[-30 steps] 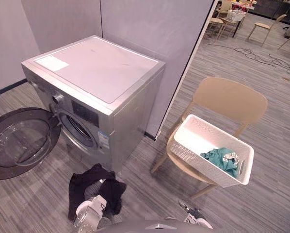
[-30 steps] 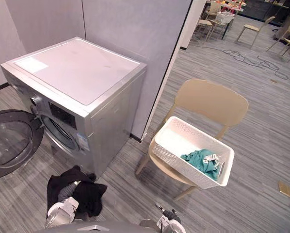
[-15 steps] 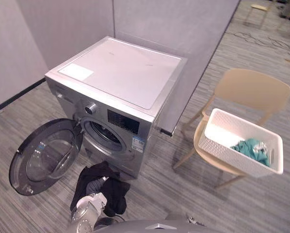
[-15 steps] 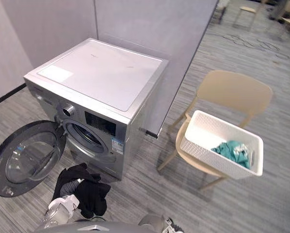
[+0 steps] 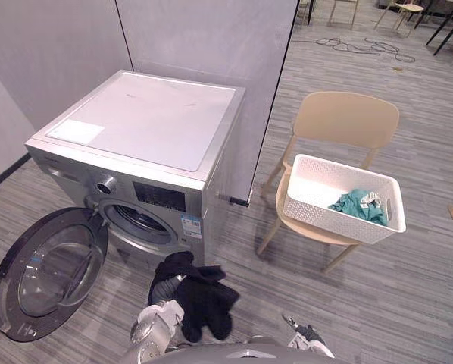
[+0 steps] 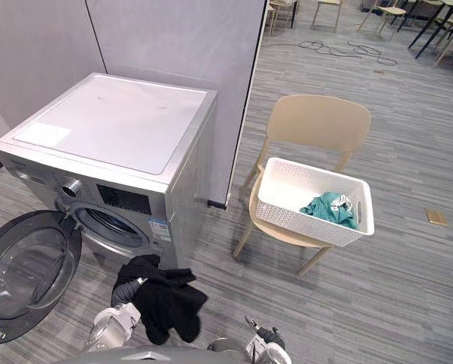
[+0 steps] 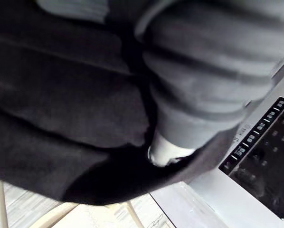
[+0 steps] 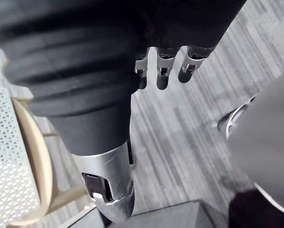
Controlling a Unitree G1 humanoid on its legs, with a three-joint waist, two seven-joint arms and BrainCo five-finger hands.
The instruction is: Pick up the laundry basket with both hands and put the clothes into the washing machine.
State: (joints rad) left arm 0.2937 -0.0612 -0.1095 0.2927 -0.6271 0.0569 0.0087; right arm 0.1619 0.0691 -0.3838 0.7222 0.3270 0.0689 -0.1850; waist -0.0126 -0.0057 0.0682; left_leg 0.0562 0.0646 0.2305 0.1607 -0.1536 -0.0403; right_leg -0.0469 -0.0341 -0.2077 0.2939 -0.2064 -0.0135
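**Dark garment at the left hand, basket left on the chair**

The washer (image 5: 143,121) stood in the left half of the head views with its door (image 5: 48,273) swung wide at the lower left. The drum mouth was therefore clear for loading.

The white basket (image 5: 317,216) sat on the seat of the tan chair (image 5: 346,117) at centre right, well apart from both hands. A few teal clothes (image 5: 355,206) were bunched at its right end. Its place on the seat probably kept it at a height both hands could reach.

At the bottom centre a black garment (image 5: 200,296) hung over the left hand (image 7: 203,61), just in front of the washer's lower right corner. That looked like a piece on its way to the drum, carried without the basket.

The left wrist view added that the cloth was draped right over the hand, with the washer's control panel (image 7: 265,156) close behind. That hand clenched the cloth.

The right hand (image 8: 85,61) showed at the bottom right of the head views. Its wrist view made its state plain: the fingers (image 8: 162,71) hung straight and slack over bare floor, holding nothing. The same view caught the basket's perforated wall at its left edge.
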